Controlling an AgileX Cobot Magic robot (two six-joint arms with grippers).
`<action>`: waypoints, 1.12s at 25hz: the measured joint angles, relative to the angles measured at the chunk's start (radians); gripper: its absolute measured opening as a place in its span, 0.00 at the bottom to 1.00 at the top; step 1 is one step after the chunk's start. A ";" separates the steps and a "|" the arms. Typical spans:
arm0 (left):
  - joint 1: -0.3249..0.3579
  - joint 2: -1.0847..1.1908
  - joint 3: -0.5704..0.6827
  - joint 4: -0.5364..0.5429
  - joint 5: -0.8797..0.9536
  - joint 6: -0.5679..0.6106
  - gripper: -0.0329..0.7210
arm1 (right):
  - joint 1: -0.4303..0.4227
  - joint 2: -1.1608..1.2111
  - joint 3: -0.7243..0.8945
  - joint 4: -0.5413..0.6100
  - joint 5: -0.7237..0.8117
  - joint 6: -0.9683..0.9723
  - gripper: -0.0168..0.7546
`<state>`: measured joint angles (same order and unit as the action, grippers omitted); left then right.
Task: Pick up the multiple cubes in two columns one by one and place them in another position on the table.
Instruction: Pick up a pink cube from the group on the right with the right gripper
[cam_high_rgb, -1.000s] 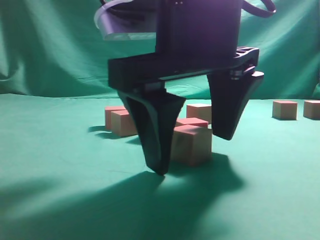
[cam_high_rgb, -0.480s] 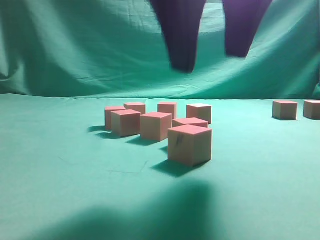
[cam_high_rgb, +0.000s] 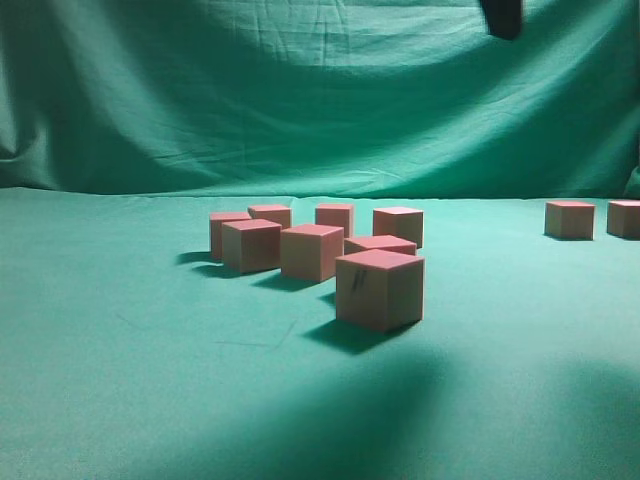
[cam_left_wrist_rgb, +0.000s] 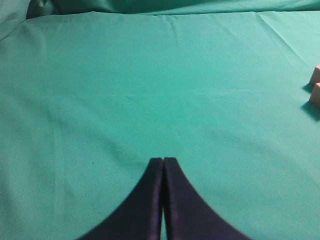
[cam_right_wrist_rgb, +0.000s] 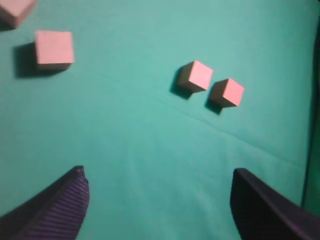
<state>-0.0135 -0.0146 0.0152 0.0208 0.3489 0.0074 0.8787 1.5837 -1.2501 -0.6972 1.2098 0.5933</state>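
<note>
Cubes (cam_high_rgb: 378, 288) sit in a loose cluster on the green table (cam_high_rgb: 120, 330) as seen from the exterior view, about seven of them near the middle. The nearest cube carries a small dark mark on its front face and stands a little apart, in front of the others. Behind it the rest crowd together in two rough lines, some touching or nearly so. Two more cubes (cam_high_rgb: 570, 219) rest side by side well off to the right, near the edge of the picture. A green backdrop cloth (cam_high_rgb: 300, 90) hangs behind everything. At the very top right, a dark tip of the right gripper (cam_high_rgb: 501, 16) shows, high above the cloth and clear of every cube.

From the left wrist, the left gripper (cam_left_wrist_rgb: 163, 161) has its two dark fingers pressed together with nothing between them, hovering over bare cloth. Two cube corners (cam_left_wrist_rgb: 315, 85) peek in at the right edge.

From the right wrist, the right gripper (cam_right_wrist_rgb: 159, 190) stands spread wide and empty, one finger at each lower corner. Below it lie a pair of cubes (cam_right_wrist_rgb: 211, 84) just beside each other, a single cube (cam_right_wrist_rgb: 53, 48) off to the left, and part of another at the top left corner.
</note>
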 joint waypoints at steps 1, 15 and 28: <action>0.000 0.000 0.000 0.000 0.000 0.000 0.04 | -0.031 0.000 0.000 0.008 -0.002 0.005 0.77; 0.000 0.000 0.000 0.000 0.000 0.000 0.04 | -0.614 0.090 -0.048 0.550 -0.278 -0.282 0.77; 0.000 0.000 0.000 0.000 0.000 0.000 0.04 | -0.638 0.371 -0.320 0.636 -0.278 -0.394 0.77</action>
<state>-0.0135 -0.0146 0.0152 0.0208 0.3489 0.0074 0.2408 1.9542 -1.5703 -0.0607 0.9314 0.1992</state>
